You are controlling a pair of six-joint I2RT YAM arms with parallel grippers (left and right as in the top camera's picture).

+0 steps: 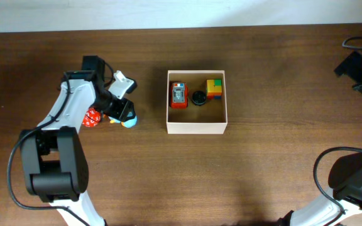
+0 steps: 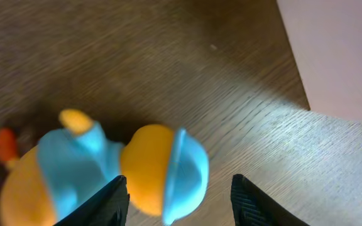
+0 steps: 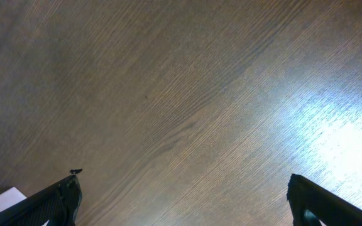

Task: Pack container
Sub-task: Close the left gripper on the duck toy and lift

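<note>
The container (image 1: 197,128), a shallow white-walled box with a tan inside, sits at the table's middle. It holds a red toy (image 1: 178,95), a small black object (image 1: 198,97) and a block of coloured bricks (image 1: 214,88). Left of it, a blue-and-orange duck toy (image 1: 129,122) lies on the wood. My left gripper (image 1: 122,113) is low over the duck. In the left wrist view the duck's head (image 2: 165,171) sits between the fingers of the left gripper (image 2: 180,188), with a gap on the right side. My right gripper (image 3: 184,201) stands wide open over bare wood.
A red patterned toy (image 1: 92,117) lies just left of the duck, partly under my left arm. The right arm and its cables (image 1: 360,63) are at the table's far right edge. A pale surface (image 2: 338,56) fills the upper right of the left wrist view.
</note>
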